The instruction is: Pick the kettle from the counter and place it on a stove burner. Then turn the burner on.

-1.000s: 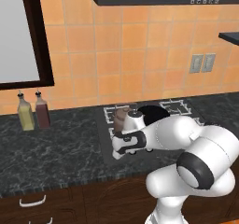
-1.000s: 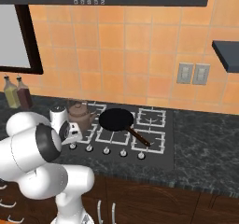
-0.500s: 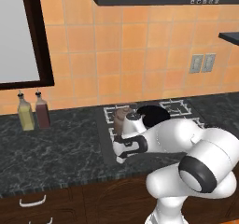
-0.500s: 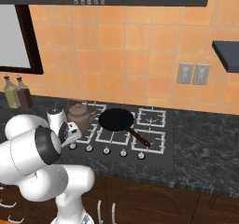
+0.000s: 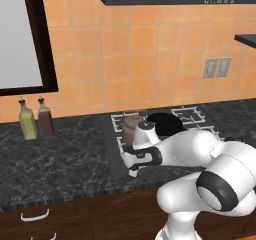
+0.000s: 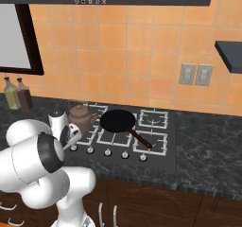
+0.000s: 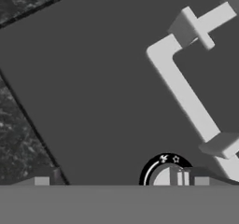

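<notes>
**Kettle on burner, arm low at knobs**

Brown kettle (image 6: 79, 116) sits on stove's (image 5: 116, 154) rear-left burner, beside black pan (image 6: 118, 121). End effector (image 5: 133, 171) hangs over front-left knob (image 7: 169, 175), w/ counter (image 5: 55, 154) alongside; can't tell if fingers apart or together.

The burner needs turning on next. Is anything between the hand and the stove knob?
Nothing visible. The knob lies right at the tips of the hand, on bare stovetop; the kettle and frying pan stand farther back on the grates.

Squat brown kettle (image 6: 80, 116) upright on stove's rear-left burner, dark marbled counter (image 5: 50, 159) alongside
</notes>
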